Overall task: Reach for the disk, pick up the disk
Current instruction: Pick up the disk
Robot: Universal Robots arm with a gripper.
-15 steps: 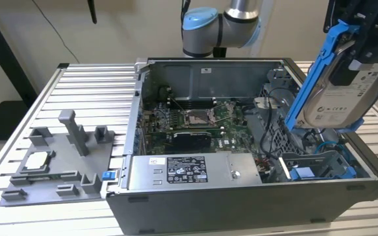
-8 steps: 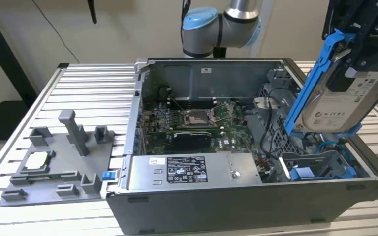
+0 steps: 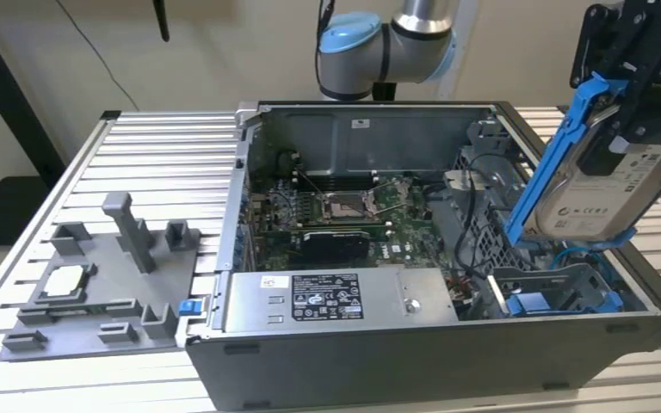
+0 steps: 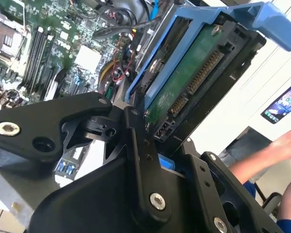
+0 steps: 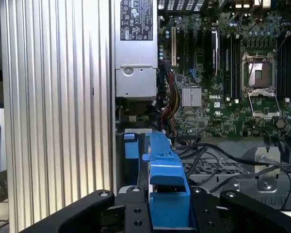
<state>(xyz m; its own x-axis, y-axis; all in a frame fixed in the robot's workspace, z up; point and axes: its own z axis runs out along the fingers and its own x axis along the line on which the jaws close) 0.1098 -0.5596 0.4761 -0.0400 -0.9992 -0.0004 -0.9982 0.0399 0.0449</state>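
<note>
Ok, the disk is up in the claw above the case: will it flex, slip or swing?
The disk looks like a rigid metal block, so flex is unlikely. It hangs tilted, gripped at its upper end by the claw, so it may swing. Its blue rails are smooth plastic and could slip.

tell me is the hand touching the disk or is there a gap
Touching. In the exterior view the hand is clamped on the disk, which hangs tilted, lifted above the open computer case. The second wrist view shows black fingers pressed against its blue rail.

The grey metal robot arm (image 3: 411, 34) has light blue joint caps; its black gripper (image 3: 640, 60) has silver screws.
</note>
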